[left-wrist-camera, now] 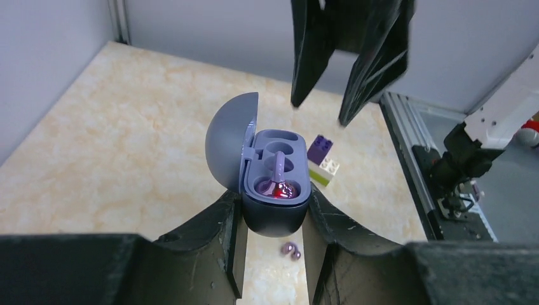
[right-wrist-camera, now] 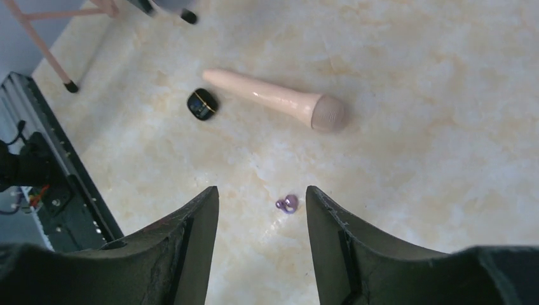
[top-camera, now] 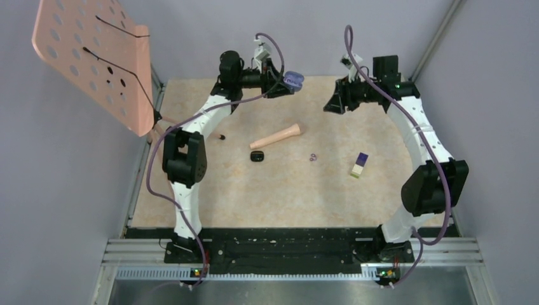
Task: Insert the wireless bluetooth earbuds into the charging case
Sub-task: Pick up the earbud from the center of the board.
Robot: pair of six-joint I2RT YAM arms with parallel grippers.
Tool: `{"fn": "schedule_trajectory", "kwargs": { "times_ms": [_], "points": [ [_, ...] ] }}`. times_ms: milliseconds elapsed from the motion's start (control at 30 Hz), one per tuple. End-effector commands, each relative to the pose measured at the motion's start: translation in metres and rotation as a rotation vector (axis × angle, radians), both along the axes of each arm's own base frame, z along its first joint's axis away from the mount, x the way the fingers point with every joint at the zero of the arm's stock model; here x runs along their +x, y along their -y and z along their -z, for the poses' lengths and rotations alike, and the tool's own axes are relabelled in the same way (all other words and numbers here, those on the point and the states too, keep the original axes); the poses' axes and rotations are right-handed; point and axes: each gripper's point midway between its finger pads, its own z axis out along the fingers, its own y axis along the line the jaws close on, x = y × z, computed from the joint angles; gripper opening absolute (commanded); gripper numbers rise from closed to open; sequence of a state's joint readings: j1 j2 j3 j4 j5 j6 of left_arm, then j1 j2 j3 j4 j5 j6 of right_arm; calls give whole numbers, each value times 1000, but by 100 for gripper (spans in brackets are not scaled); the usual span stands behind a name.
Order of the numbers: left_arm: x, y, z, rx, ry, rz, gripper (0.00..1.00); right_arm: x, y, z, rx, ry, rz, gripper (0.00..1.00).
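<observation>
Left gripper (left-wrist-camera: 273,204) was pinched on the body of the charging case (left-wrist-camera: 274,219). It held the case up off the table (top-camera: 286,203) at the far side, with the lid (left-wrist-camera: 232,143) swung open. One seated earbud (left-wrist-camera: 278,189) sat in the near socket with a red glow at its base, and the far socket looked empty to us.

Right gripper (right-wrist-camera: 262,190) was spread wide with nothing between its fingers, hanging up near the case. Its wrist camera looked down on the loose purple earbud (right-wrist-camera: 287,203), which lay on the table well apart from the case. We couldn't tell if that was one bud or two tiny bits touching.

So we figured the step in hand was fetching that loose one. Our tips:
- Come straight down with the bud centred between the fingers.
- Close slowly, since it looked glossy and tiny enough to squirt out sideways.
- Keep the case dead steady with the sockets facing up.
- Line the stem up with the empty socket before letting go.

We left alone the pink mic-shaped thing (right-wrist-camera: 279,98), the small black piece (right-wrist-camera: 202,103) beside it and the purple-and-cream block (top-camera: 359,165).
</observation>
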State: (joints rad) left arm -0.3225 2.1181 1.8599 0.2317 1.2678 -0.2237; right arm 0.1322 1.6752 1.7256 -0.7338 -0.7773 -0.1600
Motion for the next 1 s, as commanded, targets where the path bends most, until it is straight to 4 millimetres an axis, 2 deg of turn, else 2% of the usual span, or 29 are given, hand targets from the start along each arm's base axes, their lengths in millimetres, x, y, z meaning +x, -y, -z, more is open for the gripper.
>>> {"fn": "schedule_trajectory", "kwargs": {
  "times_ms": [0,100,267,433,500,633,800,967],
  "points": [
    [-38,-6,-86,-199,161,-15,0,-10,23,30,-114,49,62,52],
    [-65,-10,-72,-196,163,13,0,-24,25,59,-121,19,61,47],
    [-100,-21,-42,-179,149,40,0,-36,20,102,-135,-91,53,31],
    [-122,-29,-22,-166,108,27,0,-58,6,145,-285,-149,-89,29],
    [-128,-32,-14,-157,95,29,0,-57,4,156,-322,-165,-104,26],
    [-129,-36,-6,-147,76,1,0,-50,12,188,-401,-278,-14,23],
    [-123,-38,-6,-143,75,-19,0,-65,6,217,-348,-487,105,23],
    [-124,-39,-5,-135,65,-18,0,-57,-7,228,-299,-560,145,28]
  ]
}}
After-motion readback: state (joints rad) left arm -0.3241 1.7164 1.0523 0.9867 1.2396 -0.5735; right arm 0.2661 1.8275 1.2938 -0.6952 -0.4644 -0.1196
